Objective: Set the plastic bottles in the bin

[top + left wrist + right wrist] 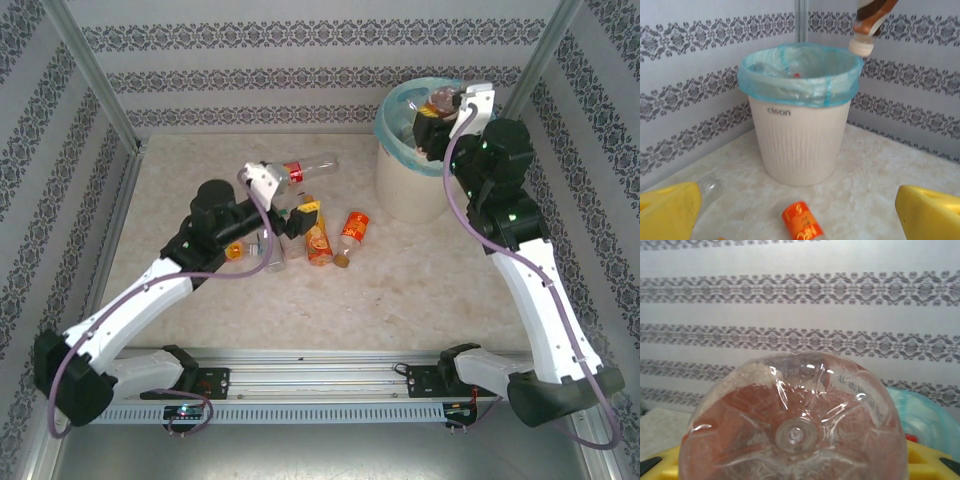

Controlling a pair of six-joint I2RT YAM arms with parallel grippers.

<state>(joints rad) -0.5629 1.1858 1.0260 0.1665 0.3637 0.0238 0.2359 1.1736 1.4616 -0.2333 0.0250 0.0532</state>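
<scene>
Top external view shows a clear brown-labelled bottle, cap down, clamped in the right gripper directly above the bin, over its teal-lined mouth. Short of the bin, the left gripper gapes wide over loose bottles.

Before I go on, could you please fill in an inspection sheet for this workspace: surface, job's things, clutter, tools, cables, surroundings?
Surface: marbled table, no spill seen.
Job's things: bin upright at the far right, lined with a teal bag; loose bottles lie mid-table; brown bottle hangs cap-down over the bin.
Clutter: nothing seen.
Tools: left tool open above the loose bottles; right tool shut on the brown bottle.
Cables: a purple cable runs along each arm.
Surroundings: patterned walls, metal posts at the corners.
</scene>
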